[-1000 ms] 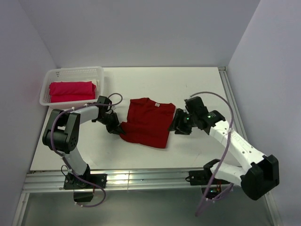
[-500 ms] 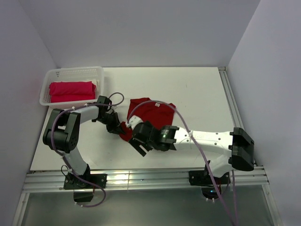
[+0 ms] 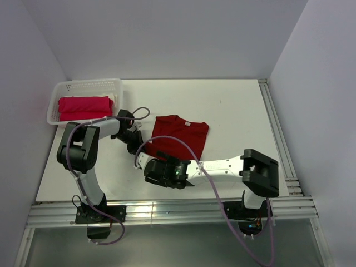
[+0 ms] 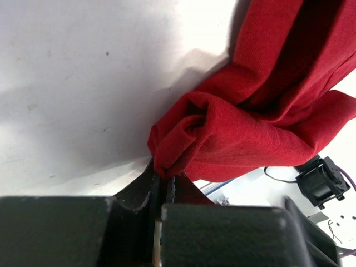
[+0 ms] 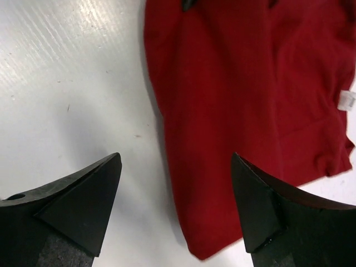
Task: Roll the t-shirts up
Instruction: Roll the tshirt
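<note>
The dark crimson t-shirt (image 3: 181,135) lies flat in mid-table, its near edge covered by my right arm. My left gripper (image 3: 135,147) is shut on its bunched near-left corner; the left wrist view shows that fold of the crimson shirt (image 4: 250,139) pinched between the jaws of the left gripper (image 4: 164,179). My right gripper (image 3: 153,168) hovers at the near-left edge, open wide. In the right wrist view the right gripper (image 5: 175,161) spans the shirt's side edge, with crimson cloth (image 5: 233,100) and bare table between the tips. The brighter pinkish-red t-shirt (image 3: 83,107) lies folded in the basket.
A white lattice basket (image 3: 89,82) stands at the back left corner. A metal rail (image 3: 167,208) runs along the near table edge and another (image 3: 275,128) along the right side. A white neck label (image 5: 347,103) shows on the shirt. Walls enclose the table.
My right arm swung from the shirt's right side across to its near-left edge, and its jaws opened wide. The left gripper kept its hold and shifted slightly back, bunching the corner.
</note>
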`<state>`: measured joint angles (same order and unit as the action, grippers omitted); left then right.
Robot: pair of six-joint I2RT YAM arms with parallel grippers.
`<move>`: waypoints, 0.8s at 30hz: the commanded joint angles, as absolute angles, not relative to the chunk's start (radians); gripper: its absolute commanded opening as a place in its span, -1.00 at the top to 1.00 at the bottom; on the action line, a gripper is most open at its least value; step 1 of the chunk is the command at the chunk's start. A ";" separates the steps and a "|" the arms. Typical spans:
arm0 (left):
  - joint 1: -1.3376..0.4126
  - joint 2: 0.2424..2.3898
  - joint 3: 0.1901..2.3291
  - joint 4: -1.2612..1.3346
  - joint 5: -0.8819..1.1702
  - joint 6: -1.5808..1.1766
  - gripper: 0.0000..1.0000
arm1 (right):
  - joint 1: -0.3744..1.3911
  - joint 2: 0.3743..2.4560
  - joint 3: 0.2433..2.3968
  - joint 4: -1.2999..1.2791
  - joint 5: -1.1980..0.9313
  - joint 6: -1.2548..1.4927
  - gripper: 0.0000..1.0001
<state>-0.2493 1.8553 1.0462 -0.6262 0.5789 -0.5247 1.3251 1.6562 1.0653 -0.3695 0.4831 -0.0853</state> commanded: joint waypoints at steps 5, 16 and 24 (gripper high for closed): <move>-0.249 1.902 1.118 -0.692 0.523 -0.430 0.99 | 1.333 1.758 1.057 -0.226 0.529 -0.170 -0.70; -0.249 1.940 1.157 -0.712 0.548 -0.410 0.99 | 1.292 1.844 1.057 -0.178 0.598 -0.227 -0.52; -0.249 1.959 1.189 -0.736 0.538 -0.400 0.99 | 1.259 1.902 1.069 -0.175 0.638 -0.229 -0.44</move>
